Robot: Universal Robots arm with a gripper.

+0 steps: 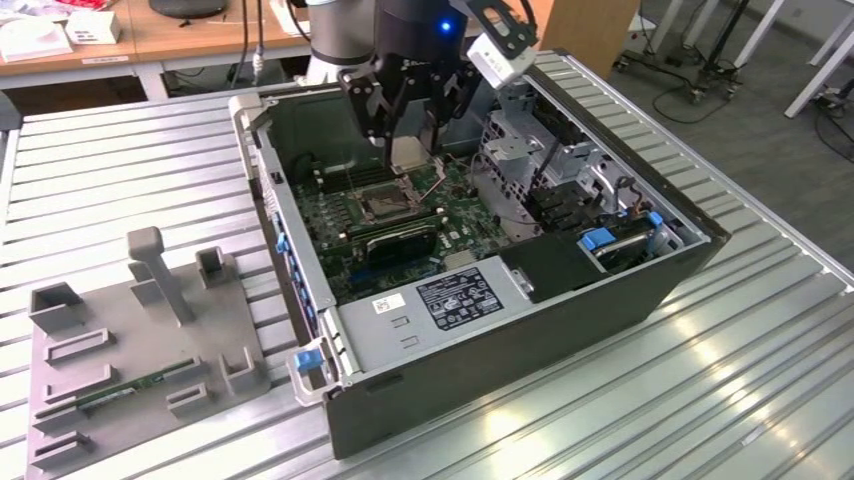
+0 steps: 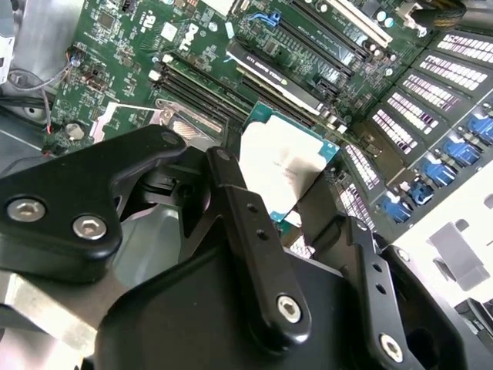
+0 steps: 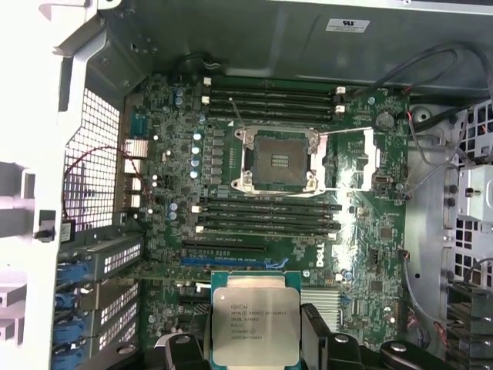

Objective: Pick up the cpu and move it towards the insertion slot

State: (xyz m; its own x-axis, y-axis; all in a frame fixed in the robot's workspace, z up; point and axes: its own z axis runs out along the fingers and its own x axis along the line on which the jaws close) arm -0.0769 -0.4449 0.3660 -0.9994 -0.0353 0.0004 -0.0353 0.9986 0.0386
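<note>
A: Pincer [image 3: 258, 339] state?

B: Clenched on the chip [image 3: 254, 327]. In both wrist views the black fingers [image 2: 258, 254] sit on either side of it, silver face showing, chip [image 2: 285, 166] lifted clear of the board.

A: Where is it relative to the socket?

B: Inside the open computer case [image 1: 687, 255], which stands on the slatted desk [image 1: 747, 370]. In the exterior view the pincer [image 1: 407, 150] hangs over the far end of the green board [image 1: 461, 215], near the socket [image 1: 383, 205] but not on it. The first wrist view has the socket [image 3: 277, 158] well apart from the chip, with a bank of black memory slots [image 3: 269, 216] between them. Socket frame looks open, dark centre bare.

A: Step?

B: Pickup looks done; I'd call this the carry toward the socket, maybe two thirds through.

A: What does the rest call for?

B: My read: travel across the memory slots until the chip is squared over the frame, kept flat and level. Risk is clipping the shiny frame or the loose wires [image 3: 431, 146] at the board edge.

A: Anything else?

B: Grey fixture tray [image 1: 134, 350] on the desk beside the case, green memory stick [image 1: 134, 390] lying in it. Untouched.
</note>
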